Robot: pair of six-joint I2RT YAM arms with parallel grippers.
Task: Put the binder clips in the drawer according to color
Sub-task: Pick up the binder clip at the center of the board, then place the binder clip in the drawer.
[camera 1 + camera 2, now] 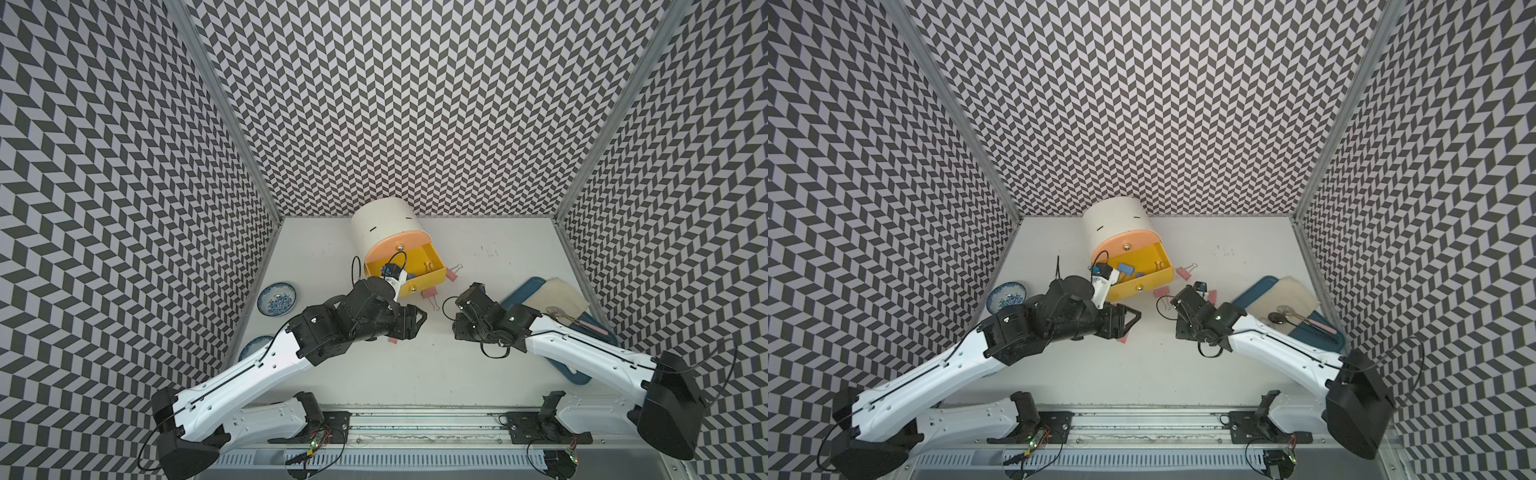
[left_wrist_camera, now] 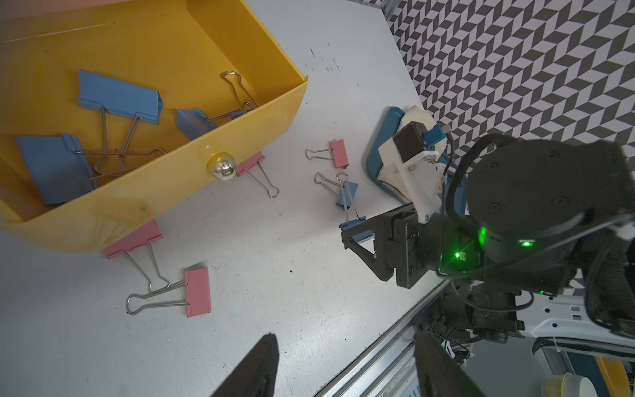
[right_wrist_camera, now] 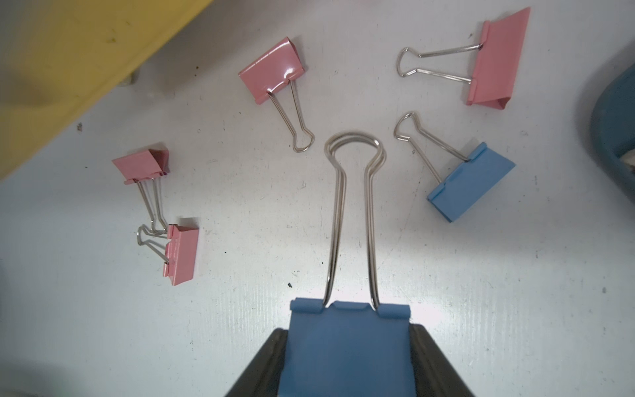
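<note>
The yellow drawer point(image 2: 240, 44) stands pulled out, and three blue binder clips point(image 2: 120, 96) lie inside it. My right gripper point(image 3: 348, 364) is shut on a blue binder clip point(image 3: 348, 340) just above the table, its wire handles pointing forward. Around it on the table lie several pink clips point(image 3: 271, 70) and one more blue clip point(image 3: 470, 182). My left gripper point(image 2: 343, 364) hovers open in front of the drawer with nothing between its fingers. A pink clip point(image 2: 197, 292) lies close by. The orange drawer point(image 1: 399, 245) above the yellow one is closed.
The white drawer unit point(image 1: 382, 224) sits at the back middle. A blue tray point(image 1: 519, 286) with a cloth and utensils lies at the right. Two blue-patterned dishes point(image 1: 276, 299) stand at the left edge. The metal front rail point(image 2: 388, 340) runs along the table edge.
</note>
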